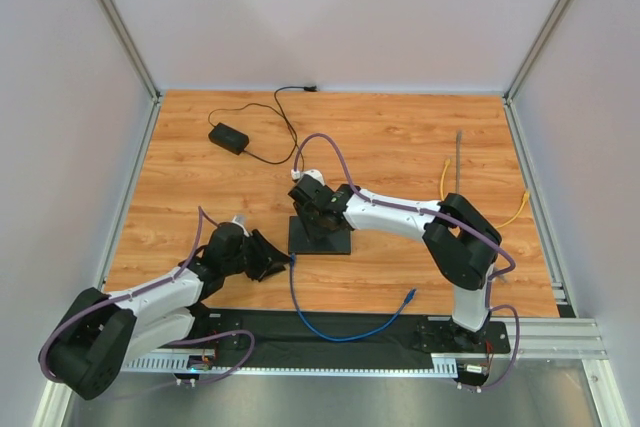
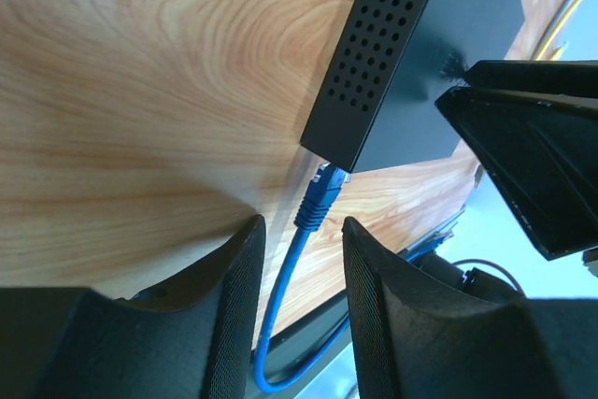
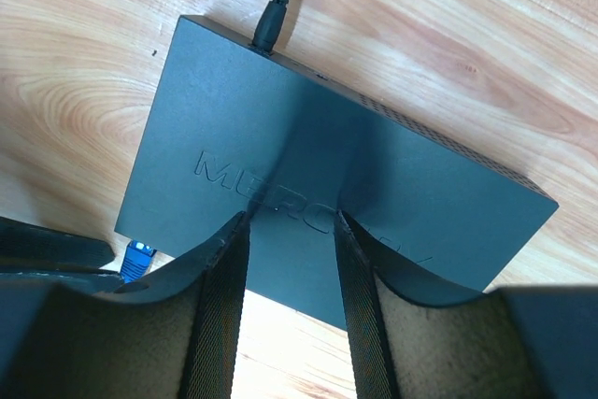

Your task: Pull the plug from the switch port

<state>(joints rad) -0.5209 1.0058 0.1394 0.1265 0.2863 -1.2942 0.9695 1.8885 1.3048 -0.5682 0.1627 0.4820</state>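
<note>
The switch is a flat black box lying mid-table. My right gripper stands open, both fingertips resting on the switch's top face. A blue plug sits in a port at the switch's near corner; it also shows in the right wrist view as the blue plug. My left gripper is open just behind the plug. The blue cable runs between its fingers without touching either pad. In the top view the left gripper is at the switch's left front corner.
A black power lead plugs into the switch's far edge and runs to a small adapter brick. The blue cable loops along the front rail to a loose end. Yellow cables lie at the right.
</note>
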